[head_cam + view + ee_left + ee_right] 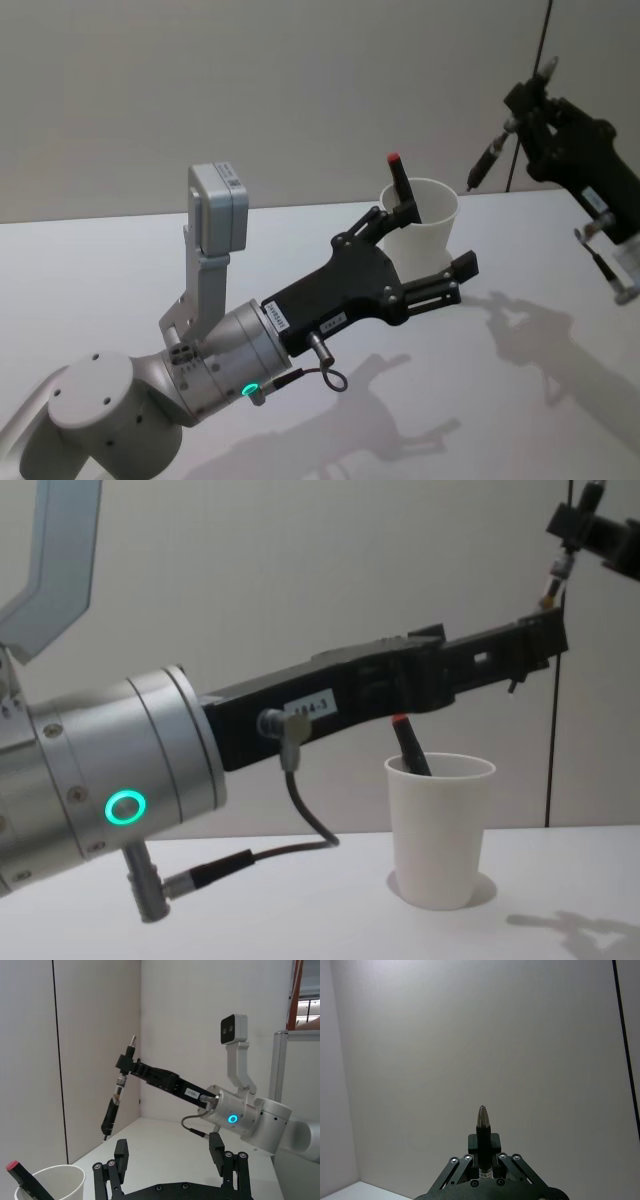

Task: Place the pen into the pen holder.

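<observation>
The pen holder (pixel 428 232) is a white paper cup standing at the back of the table; it also shows in the chest view (pixel 440 830) and the left wrist view (pixel 52 1182). A black pen with a red cap (pixel 401 186) leans inside it. Up and to the cup's right, my right gripper (pixel 522 118) is shut on a dark pen (pixel 486 160) that hangs tilted, silver end up (pixel 482 1116). My left gripper (pixel 425 245) hovers open just over and beside the cup, with nothing between its fingers (pixel 121 1152).
The white table (pixel 120 260) meets a plain wall behind the cup. The left arm's grey body (pixel 200 350) and its raised camera mount (pixel 215 215) take up the near left. A cable loops under the left wrist (pixel 300 820).
</observation>
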Action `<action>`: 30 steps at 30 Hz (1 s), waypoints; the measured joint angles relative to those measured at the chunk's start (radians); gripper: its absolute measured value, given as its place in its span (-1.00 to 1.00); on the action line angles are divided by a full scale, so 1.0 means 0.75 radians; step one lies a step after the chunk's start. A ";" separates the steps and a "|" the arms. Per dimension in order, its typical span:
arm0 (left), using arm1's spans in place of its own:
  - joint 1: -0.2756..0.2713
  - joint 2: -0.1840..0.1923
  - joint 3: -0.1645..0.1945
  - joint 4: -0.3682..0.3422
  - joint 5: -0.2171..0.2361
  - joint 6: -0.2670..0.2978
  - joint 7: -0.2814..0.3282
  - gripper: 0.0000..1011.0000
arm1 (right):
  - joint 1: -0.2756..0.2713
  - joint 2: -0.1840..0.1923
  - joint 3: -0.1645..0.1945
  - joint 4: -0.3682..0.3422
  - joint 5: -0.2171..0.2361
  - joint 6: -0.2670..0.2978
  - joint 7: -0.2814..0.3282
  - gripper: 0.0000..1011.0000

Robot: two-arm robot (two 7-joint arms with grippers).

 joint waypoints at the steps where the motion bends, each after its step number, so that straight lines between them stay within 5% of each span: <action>1: 0.000 0.000 0.000 0.000 0.000 0.000 0.000 0.98 | 0.000 0.000 0.000 0.000 0.000 0.000 0.000 -0.77; 9: 0.000 0.000 0.000 0.000 0.000 0.000 0.000 0.98 | 0.089 -0.068 -0.027 0.112 -0.160 -0.033 -0.022 -0.77; 30: 0.000 0.000 0.000 0.000 0.000 0.000 0.000 0.98 | 0.208 -0.178 -0.086 0.316 -0.334 -0.027 -0.014 -0.77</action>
